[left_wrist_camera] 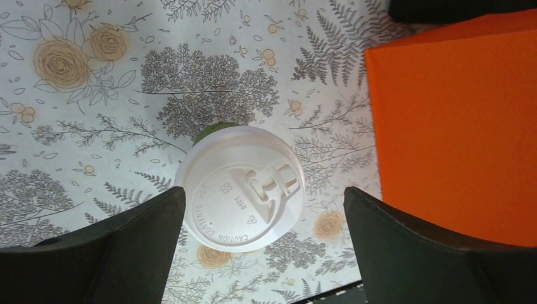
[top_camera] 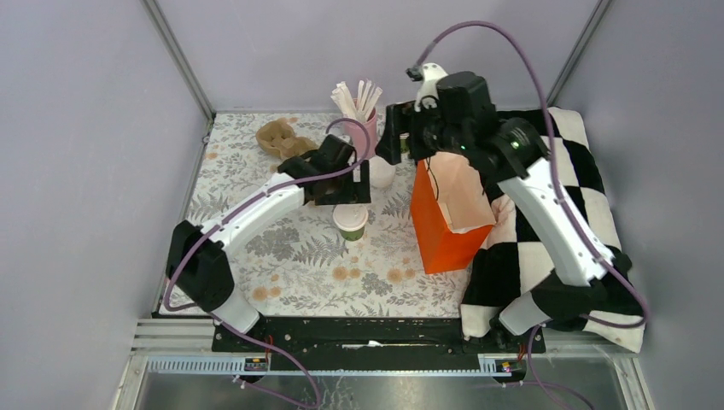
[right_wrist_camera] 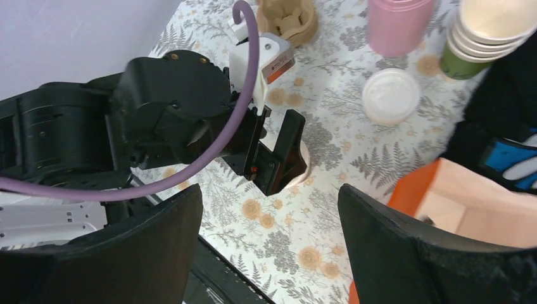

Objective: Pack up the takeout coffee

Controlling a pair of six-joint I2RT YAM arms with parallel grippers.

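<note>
The takeout coffee [top_camera: 350, 220] stands upright on the floral table: a green paper cup with its white lid [left_wrist_camera: 240, 190] on top. A sliver of green side [left_wrist_camera: 212, 130] shows under the lid. My left gripper [top_camera: 344, 184] is open just above it; in the left wrist view [left_wrist_camera: 264, 193] the lid lies between the spread fingers, nearer the left finger [left_wrist_camera: 126, 247], with no contact visible. My right gripper [top_camera: 394, 141] is open and empty, held high over the orange bag [top_camera: 444, 224]. In the right wrist view [right_wrist_camera: 269, 190] the left gripper hides most of the cup.
A pink cup of white sticks [top_camera: 362, 115], a stack of green cups [right_wrist_camera: 481, 38], a loose white lid [right_wrist_camera: 389, 95] and a cardboard carrier [top_camera: 282, 139] are at the back. The orange bag [left_wrist_camera: 456, 126] stands just right of the cup. A black-and-white checkered cloth [top_camera: 580, 179] covers the right side.
</note>
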